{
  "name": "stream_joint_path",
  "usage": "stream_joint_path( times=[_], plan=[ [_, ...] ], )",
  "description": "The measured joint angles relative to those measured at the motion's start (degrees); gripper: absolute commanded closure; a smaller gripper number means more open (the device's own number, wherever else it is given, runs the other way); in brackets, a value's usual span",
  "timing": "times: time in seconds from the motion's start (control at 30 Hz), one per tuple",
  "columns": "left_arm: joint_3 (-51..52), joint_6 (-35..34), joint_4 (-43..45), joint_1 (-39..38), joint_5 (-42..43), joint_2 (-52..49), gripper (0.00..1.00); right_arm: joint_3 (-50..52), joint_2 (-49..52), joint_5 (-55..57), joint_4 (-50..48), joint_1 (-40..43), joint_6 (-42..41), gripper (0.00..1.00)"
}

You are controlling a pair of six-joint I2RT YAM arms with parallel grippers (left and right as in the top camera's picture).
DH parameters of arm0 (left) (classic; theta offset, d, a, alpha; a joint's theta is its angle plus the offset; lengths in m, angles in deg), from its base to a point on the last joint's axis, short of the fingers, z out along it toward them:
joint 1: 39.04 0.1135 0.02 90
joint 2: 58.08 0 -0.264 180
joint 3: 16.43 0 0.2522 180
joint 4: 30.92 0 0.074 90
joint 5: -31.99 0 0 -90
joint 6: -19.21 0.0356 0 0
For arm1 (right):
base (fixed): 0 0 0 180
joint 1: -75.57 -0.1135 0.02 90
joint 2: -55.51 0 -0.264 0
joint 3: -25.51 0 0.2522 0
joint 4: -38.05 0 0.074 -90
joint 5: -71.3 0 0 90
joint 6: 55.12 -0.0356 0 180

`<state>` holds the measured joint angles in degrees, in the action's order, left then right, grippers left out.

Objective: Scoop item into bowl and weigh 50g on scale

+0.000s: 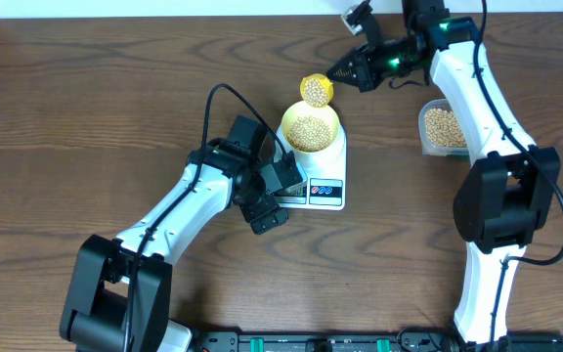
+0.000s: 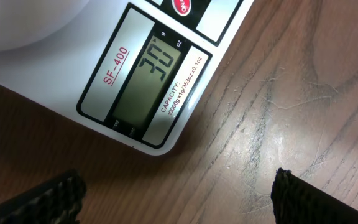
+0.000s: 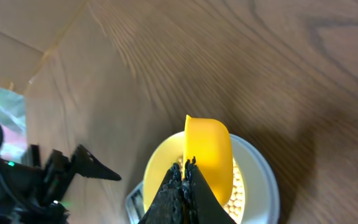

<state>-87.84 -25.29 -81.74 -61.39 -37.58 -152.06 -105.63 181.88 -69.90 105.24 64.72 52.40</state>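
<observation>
Over the bowl (image 1: pixel 283 127) on the scale (image 1: pixel 326 193), R gripper (image 1: pixel 345 70) is pinched tight on the handle of the yellow scoop (image 1: pixel 316 90). Its cup sits at the far rim w/ beans (image 1: pixel 309 130) seemingly aboard, so the step in hand looks like tipping in. L gripper (image 2: pixel 188 199) hangs spread wide & empty just beside the scale's front, its cam on the display (image 2: pixel 148 81), which seems to read approx 30, i.e. short of 50 g. Next move prob. calls for a slow pour, then small top-ups from the clear tub (image 1: pixel 423 132), eyes on the readout.
</observation>
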Motion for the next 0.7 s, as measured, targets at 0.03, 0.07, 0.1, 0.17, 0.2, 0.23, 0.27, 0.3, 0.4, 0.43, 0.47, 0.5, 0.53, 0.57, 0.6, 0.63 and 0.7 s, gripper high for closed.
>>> stream_joint_path(
  times=[0.03, 0.07, 0.1, 0.17, 0.2, 0.23, 0.27, 0.3, 0.4, 0.43, 0.47, 0.5, 0.53, 0.57, 0.6, 0.63, 0.7],
  plan=[
    [0.0, 0.0, 0.0, 0.0, 0.0, 0.0, 0.02, 0.0, 0.0, 0.37, 0.15, -0.15, 0.87, 0.99],
    [0.0, 0.0, 0.0, 0.0, 0.0, 0.0, 0.02, 0.0, 0.0, 0.63, 0.37, -0.35, 1.6, 0.99],
    [0.0, 0.0, 0.0, 0.0, 0.0, 0.0, 0.02, 0.0, 0.0, 0.79, 0.7, -0.57, 2.43, 0.99],
    [0.0, 0.0, 0.0, 0.0, 0.0, 0.0, 0.02, 0.0, 0.0, 1.11, 1.53, -1.11, 4.11, 0.99],
    [0.0, 0.0, 0.0, 0.0, 0.0, 0.0, 0.02, 0.0, 0.0, 1.22, 2.08, -1.57, 5.35, 0.99],
    [0.0, 0.0, 0.0, 0.0, 0.0, 0.0, 0.02, 0.0, 0.0, 1.27, 2.29, -1.75, 5.9, 0.99],
    [0.0, 0.0, 0.0, 0.0, 0.0, 0.0, 0.02, 0.0, 0.0, 1.36, 2.51, -2.01, 6.69, 0.99],
    [0.0, 0.0, 0.0, 0.0, 0.0, 0.0, 0.02, 0.0, 0.0, 1.38, 2.67, -2.21, 7.37, 0.99],
    [0.0, 0.0, 0.0, 0.0, 0.0, 0.0, 0.02, 0.0, 0.0, 1.57, 2.95, -2.56, 9.14, 0.99],
    [0.0, 0.0, 0.0, 0.0, 0.0, 0.0, 0.02, 0.0, 0.0, 1.62, 2.95, -2.56, 9.68, 0.99],
    [0.0, 0.0, 0.0, 0.0, 0.0, 0.0, 0.02, 0.0, 0.0, 1.73, 2.97, -2.54, 10.19, 0.99],
    [0.0, 0.0, -0.02, 0.0, 0.0, 0.0, 0.02, 0.0, 0.0, 1.84, 2.97, -2.51, 10.6, 0.99],
    [0.0, 0.0, 0.0, 0.0, 0.0, 0.0, 0.02, 0.0, 0.0, 2.01, 2.93, -2.51, 11.04, 0.99],
    [0.0, 0.0, 0.0, 0.0, 0.0, 0.0, 0.02, 0.0, 0.0, 2.03, 2.91, -2.51, 11.34, 0.99],
    [0.0, 0.0, 0.0, 0.0, 0.0, 0.0, 0.02, 0.0, 0.0, 2.08, 2.89, -2.51, 11.56, 0.99],
    [0.0, 0.0, 0.0, 0.0, 0.0, 0.0, 0.02, 0.0, 0.0, 2.14, 2.89, -2.51, 11.72, 0.99],
    [0.0, 0.0, 0.0, 0.0, 0.0, 0.0, 0.02, 0.0, 0.0, 2.19, 2.89, -2.51, 11.98, 0.99]
  ],
)
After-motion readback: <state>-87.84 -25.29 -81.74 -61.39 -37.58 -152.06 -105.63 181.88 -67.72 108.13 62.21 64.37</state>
